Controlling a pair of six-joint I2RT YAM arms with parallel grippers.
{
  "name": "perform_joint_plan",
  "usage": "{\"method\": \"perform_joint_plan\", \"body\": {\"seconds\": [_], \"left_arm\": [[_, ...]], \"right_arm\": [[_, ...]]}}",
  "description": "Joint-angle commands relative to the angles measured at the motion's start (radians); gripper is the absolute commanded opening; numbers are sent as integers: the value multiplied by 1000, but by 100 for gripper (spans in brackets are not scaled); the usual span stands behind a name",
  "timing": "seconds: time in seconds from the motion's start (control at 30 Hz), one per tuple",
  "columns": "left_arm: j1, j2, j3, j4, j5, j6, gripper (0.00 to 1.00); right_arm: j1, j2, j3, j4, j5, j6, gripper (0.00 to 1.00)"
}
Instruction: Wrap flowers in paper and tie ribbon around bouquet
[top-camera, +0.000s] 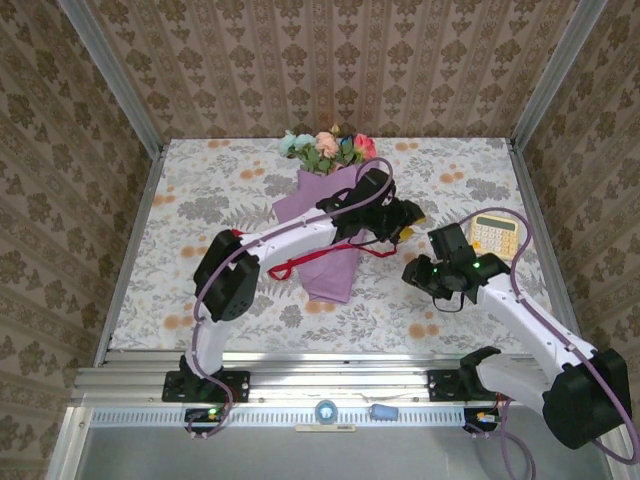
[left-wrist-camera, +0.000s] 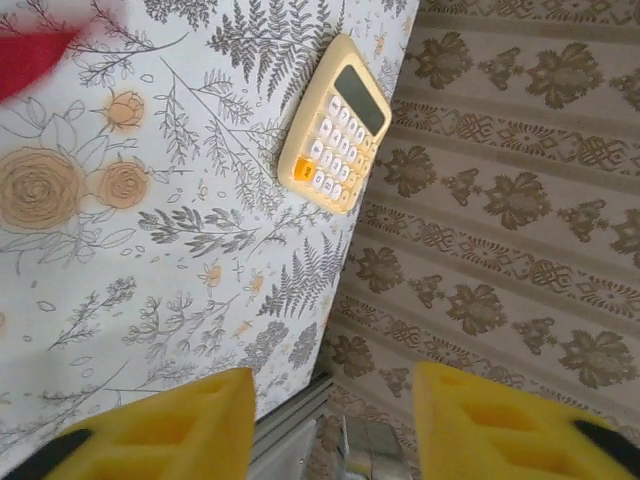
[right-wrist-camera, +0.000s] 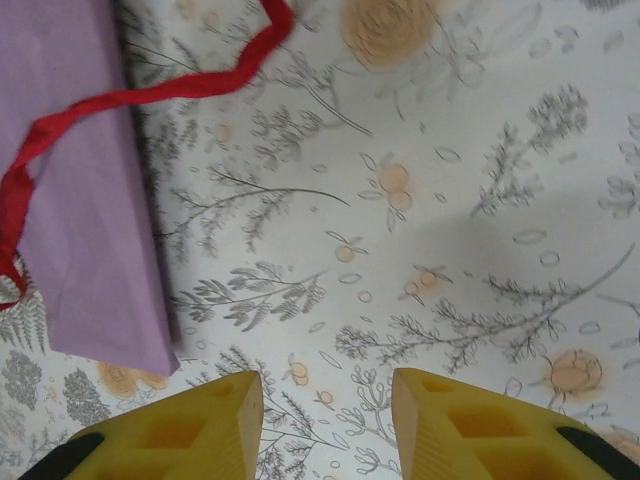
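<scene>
The bouquet (top-camera: 330, 205) lies in the middle of the tabletop (top-camera: 200, 200), towards the far side. Its flowers (top-camera: 325, 148) point away from me, pink, pale blue and red heads with green leaves. The lilac paper (top-camera: 335, 282) runs back from them towards me as a long cone, with its narrow end nearest my bases. The red ribbon (right-wrist-camera: 160, 92) crosses the lower part of that cone. From above I see it loop out onto the cloth on the left of the paper and trail off to the right. My right wrist camera shows it touching the paper, running off the paper's edge and curving up across the printed cloth. My left arm (top-camera: 290, 235) reaches over the bouquet, and my left hand (left-wrist-camera: 333, 400) is past the paper's right edge. Its two yellow fingers (left-wrist-camera: 160, 430) are a little under half open with nothing between them. A blurred bit of red sits at the top left corner of that wrist view. Beyond it the cream calculator (left-wrist-camera: 335, 125) lies flat near the right edge of the tabletop, close to the patterned wall (left-wrist-camera: 520, 200). My right hand (right-wrist-camera: 325, 400) is to the right of the cone's narrow end, above bare cloth and apart from the paper and the ribbon. It is partly open too and holds nothing.
</scene>
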Motion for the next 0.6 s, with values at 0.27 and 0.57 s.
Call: {"method": "perform_joint_plan", "body": {"seconds": [0.27,0.57], "left_arm": [[217,-432,-312,-334,-126,213,49],[571,-608,-584,-558,-252,413,47]], "right_arm": [[98,204,125,84,5,341,42],[258,691,576,13,31,618,45]]}}
